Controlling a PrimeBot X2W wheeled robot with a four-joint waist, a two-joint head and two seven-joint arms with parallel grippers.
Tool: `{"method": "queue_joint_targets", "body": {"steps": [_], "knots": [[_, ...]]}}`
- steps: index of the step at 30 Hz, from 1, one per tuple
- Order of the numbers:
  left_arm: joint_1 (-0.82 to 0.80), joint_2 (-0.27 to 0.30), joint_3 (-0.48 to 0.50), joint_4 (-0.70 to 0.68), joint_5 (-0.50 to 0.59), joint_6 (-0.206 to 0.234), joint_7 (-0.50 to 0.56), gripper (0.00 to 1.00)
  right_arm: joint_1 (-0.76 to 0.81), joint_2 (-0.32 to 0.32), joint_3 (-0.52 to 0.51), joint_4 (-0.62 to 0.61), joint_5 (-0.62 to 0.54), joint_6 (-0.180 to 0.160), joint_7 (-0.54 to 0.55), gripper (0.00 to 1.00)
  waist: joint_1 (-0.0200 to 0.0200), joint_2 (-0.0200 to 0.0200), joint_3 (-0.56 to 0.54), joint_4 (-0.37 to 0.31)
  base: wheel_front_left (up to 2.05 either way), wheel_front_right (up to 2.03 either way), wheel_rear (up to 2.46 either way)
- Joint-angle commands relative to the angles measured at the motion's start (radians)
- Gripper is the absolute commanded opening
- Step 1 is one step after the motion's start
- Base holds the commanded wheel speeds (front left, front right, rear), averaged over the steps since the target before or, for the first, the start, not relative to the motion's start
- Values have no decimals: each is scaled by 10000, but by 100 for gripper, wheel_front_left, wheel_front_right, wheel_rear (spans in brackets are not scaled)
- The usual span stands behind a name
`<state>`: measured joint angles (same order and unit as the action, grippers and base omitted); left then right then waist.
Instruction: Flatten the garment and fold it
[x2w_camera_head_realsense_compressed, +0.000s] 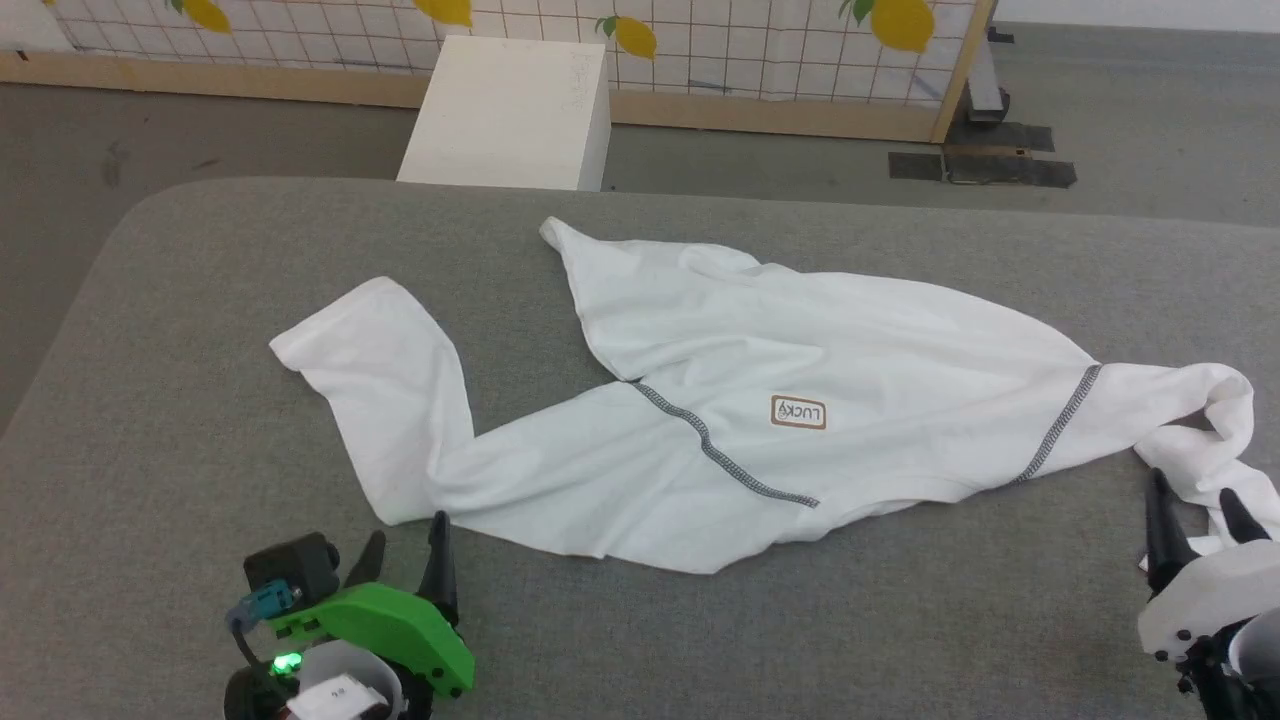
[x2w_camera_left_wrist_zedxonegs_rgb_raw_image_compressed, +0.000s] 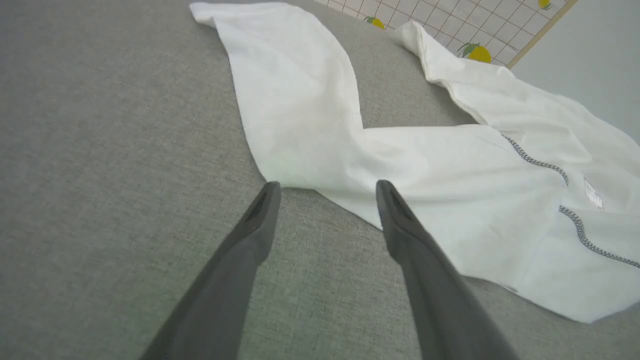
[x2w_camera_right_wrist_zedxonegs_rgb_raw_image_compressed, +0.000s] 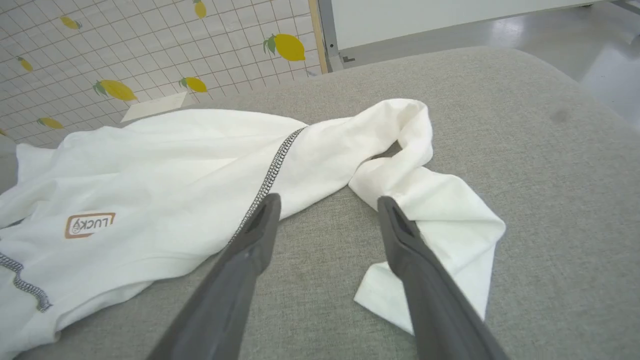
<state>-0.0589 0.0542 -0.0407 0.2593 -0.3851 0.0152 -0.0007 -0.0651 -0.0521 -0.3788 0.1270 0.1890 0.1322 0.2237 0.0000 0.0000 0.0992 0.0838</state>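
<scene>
Lying rumpled on table (x2w_camera_head_realsense_compressed: 150, 400), garment (x2w_camera_head_realsense_compressed: 760, 400) is ungripped. Jaws of left gripper (x2w_camera_head_realsense_compressed: 408, 527) and right gripper (x2w_camera_head_realsense_compressed: 1190, 487) are spread wide.

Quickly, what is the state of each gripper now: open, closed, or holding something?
Left gripper: open, holding nothing, near the large white soft fabric shirt.
Right gripper: open, holding nothing.

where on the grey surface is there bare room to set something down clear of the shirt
Bare: the wide left end of the grey surface, beyond the left sleeve of the garment; the near strip between the left gripper and right gripper; the far right band behind the body. Crowded: the middle, and the near right where the bunched sleeve lies.
</scene>
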Motion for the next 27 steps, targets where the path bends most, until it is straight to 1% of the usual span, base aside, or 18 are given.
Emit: {"method": "queue_joint_targets", "body": {"steps": [1,3,4,5,7,9,12,13,14,16,20,24,27], "knots": [[-138,-35,-145,139,-737,207,372,100,74,11,185,-133,170,-15,-126,100,0,0,39,-254,0,0,0],[-359,-36,-534,451,-1045,510,1138,100,118,14,314,-247,254,-15,-216,100,0,0,106,-464,0,0,0],[-472,-36,-619,563,-1293,631,1410,100,99,14,356,-327,229,-15,-262,100,0,0,146,-564,0,0,0],[-643,-37,-635,681,-1523,847,1579,100,53,15,434,-417,210,-15,-273,100,0,0,207,-697,0,0,0],[-923,-26,-739,1040,-1375,1190,1910,100,-45,16,590,-572,200,-15,-273,100,0,0,295,-917,0,0,0],[-1159,-29,-600,1246,-1619,1339,1970,100,-122,16,737,-696,194,-15,-267,100,0,0,376,-1128,0,0,0],[-1311,-21,-633,1644,-1602,1453,2034,100,-148,17,865,-814,216,-15,-287,100,0,0,462,-1369,0,0,0],[-1308,4,-644,1772,-1582,1453,1997,69,-139,17,905,-839,239,-15,-302,100,0,0,487,-1448,0,0,0],[-1296,21,-645,1850,-1580,1420,1927,0,-116,17,920,-849,254,-15,-317,100,0,0,498,-1485,0,0,0],[-1216,57,-541,1963,-1632,1392,1692,0,-51,17,931,-851,289,-15,-356,100,0,0,520,-1529,0,0,0],[-1089,256,-164,1862,-1736,1419,1098,0,114,17,849,-825,383,-15,-422,100,0,0,505,-1390,0,0,0],[-1109,718,382,1448,-1826,1538,646,0,200,17,886,-847,395,-15,-420,100,0,0,499,-1105,0,0,0],[-1189,1262,955,1043,-1894,1756,454,0,162,18,1050,-882,361,-15,-374,100,0,0,529,-955,0,0,0]]}}
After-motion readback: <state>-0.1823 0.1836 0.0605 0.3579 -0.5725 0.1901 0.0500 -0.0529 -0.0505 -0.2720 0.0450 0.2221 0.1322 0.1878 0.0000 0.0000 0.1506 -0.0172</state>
